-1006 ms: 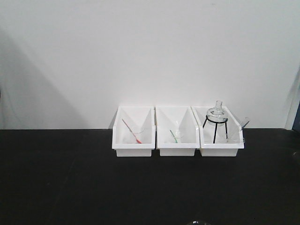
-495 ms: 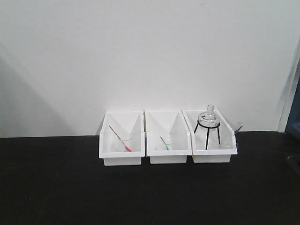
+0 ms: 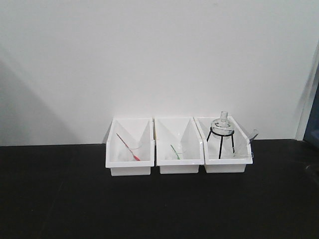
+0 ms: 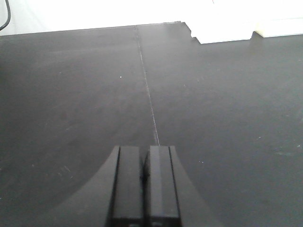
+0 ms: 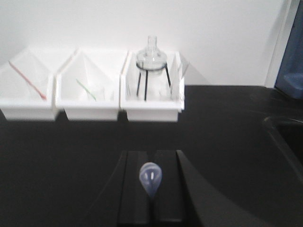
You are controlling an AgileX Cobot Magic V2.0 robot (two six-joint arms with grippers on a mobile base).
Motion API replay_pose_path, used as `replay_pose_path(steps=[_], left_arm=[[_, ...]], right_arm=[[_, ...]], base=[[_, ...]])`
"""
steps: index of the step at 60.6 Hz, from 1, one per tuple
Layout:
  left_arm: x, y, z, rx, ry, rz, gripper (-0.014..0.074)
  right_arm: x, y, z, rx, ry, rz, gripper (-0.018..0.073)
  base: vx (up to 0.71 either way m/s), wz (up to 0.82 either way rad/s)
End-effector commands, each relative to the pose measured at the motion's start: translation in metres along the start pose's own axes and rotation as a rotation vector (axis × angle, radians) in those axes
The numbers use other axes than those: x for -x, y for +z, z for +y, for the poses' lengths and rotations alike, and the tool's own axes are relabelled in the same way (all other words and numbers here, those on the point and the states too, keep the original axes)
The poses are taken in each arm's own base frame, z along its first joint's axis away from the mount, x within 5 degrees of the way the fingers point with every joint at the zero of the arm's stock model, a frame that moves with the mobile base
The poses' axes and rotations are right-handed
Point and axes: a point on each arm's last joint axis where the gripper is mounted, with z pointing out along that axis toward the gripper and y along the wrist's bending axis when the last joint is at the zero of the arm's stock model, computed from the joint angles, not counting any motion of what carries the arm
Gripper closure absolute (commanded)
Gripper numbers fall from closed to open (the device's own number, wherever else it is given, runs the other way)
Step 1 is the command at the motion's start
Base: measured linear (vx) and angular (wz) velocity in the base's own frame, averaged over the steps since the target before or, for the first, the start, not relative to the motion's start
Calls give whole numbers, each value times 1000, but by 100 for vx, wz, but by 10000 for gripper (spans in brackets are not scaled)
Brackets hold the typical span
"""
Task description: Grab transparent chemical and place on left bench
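The left bench (image 3: 70,189) is a wide black countertop against a white wall. Three white bins stand on it. My right gripper (image 5: 151,184) is shut low over the bench, in front of the bins. The clear bulb of a dropper pipette (image 5: 150,178) sticks up between its fingers. The clear beaker of the transparent chemical is hidden. My left gripper (image 4: 144,149) is shut and empty, low over bare black bench (image 4: 71,94). Neither gripper shows in the front view.
The left bin (image 3: 128,149) holds a beaker with a red-tipped pipette. The middle bin (image 3: 178,149) holds one with a green-tipped pipette. The right bin (image 3: 225,149) holds a round flask on a black tripod (image 3: 221,130). A blue object (image 5: 289,78) and a curved dark rim (image 5: 284,137) lie to the right.
The front view has shifted, so the bins moved left and slightly down in the frame. A glass rim at the bottom edge has dropped out of view. Little differs in the last half second.
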Motion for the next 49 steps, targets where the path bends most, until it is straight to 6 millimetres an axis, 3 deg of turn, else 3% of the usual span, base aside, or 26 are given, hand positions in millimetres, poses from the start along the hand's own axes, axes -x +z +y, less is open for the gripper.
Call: replay_pose_path(steps=[1, 7, 13, 28, 39, 49], left_arm=[[3, -1, 0, 2, -9, -81, 600], [3, -1, 0, 2, -9, -81, 600], [3, -1, 0, 2, -9, -81, 600], [3, -1, 0, 2, -9, -81, 600], [3, -1, 0, 2, -9, -81, 600], [3, -1, 0, 2, -9, -81, 600]], right_arm=[[27, 2, 1, 23, 76, -221, 561], [35, 9, 10, 88, 70, -331, 560], [33, 20, 34, 232, 11, -353, 560], [0, 51, 93, 509, -64, -222, 559], [-28, 76, 108, 545, -96, -119, 551], [-46, 89, 118, 607, -143, -102, 459]], base=[[0, 0], [0, 0], [0, 0], [0, 0], [0, 0], [0, 0]])
